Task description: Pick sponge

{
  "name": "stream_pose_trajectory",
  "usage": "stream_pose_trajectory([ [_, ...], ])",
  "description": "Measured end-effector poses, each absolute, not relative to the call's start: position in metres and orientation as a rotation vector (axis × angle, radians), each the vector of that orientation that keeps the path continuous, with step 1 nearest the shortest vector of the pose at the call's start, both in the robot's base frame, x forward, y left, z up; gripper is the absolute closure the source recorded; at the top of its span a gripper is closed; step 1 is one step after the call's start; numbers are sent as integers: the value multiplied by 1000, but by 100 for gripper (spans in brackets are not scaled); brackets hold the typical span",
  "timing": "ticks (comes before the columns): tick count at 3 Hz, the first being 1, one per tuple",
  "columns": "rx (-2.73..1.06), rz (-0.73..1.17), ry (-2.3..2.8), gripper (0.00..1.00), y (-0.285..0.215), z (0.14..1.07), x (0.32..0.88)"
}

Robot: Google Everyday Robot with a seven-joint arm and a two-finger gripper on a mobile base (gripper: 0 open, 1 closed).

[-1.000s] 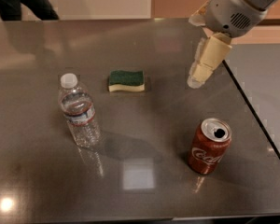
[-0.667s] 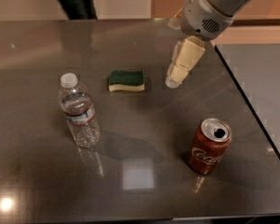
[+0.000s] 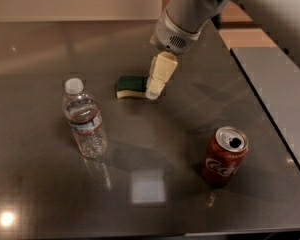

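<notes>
Gripper (image 3: 154, 90) — low over the table (image 3: 190, 119), at the right end of the sponge (image 3: 130, 86); fully open. The sponge lies flat at mid-table, apart from bottle (image 3: 84, 119) and can (image 3: 225, 156) — probably light, soft, compressible; best pinched across its two long sides.

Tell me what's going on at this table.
The robot's arm is after the sponge. Its hand hangs at the sponge's right end, hiding that end from the camera. The sponge lies flat on the table, not yet picked up. A water bottle stands front left and a soda can front right, both apart from the hand.
</notes>
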State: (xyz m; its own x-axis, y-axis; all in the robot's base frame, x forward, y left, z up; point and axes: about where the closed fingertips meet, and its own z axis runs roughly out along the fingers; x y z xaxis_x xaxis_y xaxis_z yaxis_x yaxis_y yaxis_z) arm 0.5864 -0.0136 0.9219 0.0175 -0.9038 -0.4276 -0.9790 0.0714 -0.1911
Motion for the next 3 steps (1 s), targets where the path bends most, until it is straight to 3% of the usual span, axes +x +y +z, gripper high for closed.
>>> stream_pose_trajectory([
  [3, -2028, 230, 1963, 0, 44, 856, 619],
])
